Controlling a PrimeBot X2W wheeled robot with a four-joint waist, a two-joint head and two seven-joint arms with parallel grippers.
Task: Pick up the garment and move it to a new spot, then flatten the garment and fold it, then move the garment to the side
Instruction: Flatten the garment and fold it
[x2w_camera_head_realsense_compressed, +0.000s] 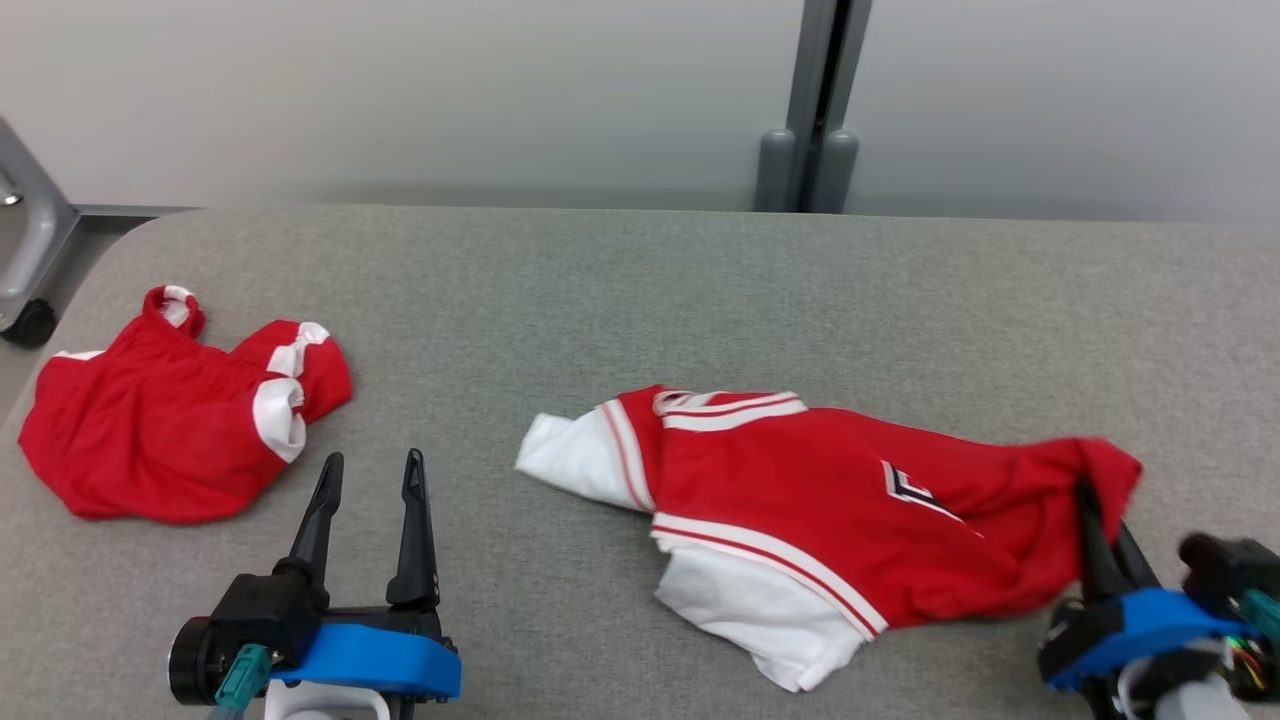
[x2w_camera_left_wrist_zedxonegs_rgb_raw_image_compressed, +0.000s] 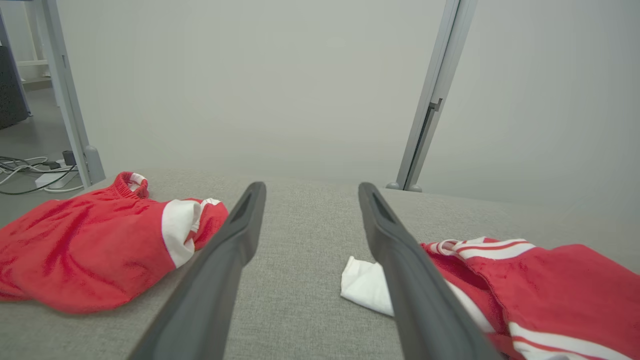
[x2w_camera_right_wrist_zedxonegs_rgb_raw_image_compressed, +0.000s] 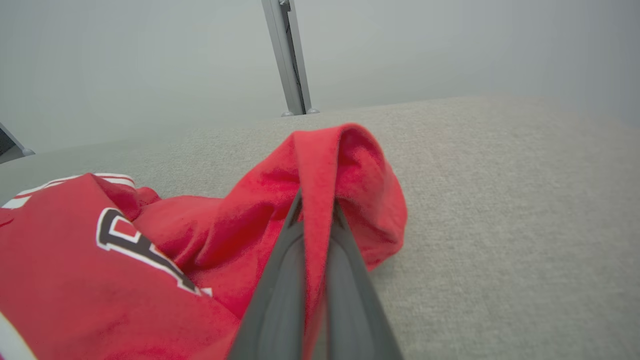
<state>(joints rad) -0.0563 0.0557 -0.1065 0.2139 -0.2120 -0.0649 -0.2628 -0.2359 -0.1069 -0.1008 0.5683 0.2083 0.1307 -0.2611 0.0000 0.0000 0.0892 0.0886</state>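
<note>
Edge of red garment is clamped by right gripper, fingers together; left gripper is held spread, empty, over table.

Lower left: left gripper level, fingers spread wide, empty. Lower right: right gripper pinched closed on garment edge.

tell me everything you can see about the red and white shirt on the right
The shirt is red, soft-looking fabric with white sleeves, red-and-white striped trim and a dark, white-edged letter on the red part. It lies crumpled on the grey table, right of centre. The right end effector is shut on a raised fold at its right end.
</note>
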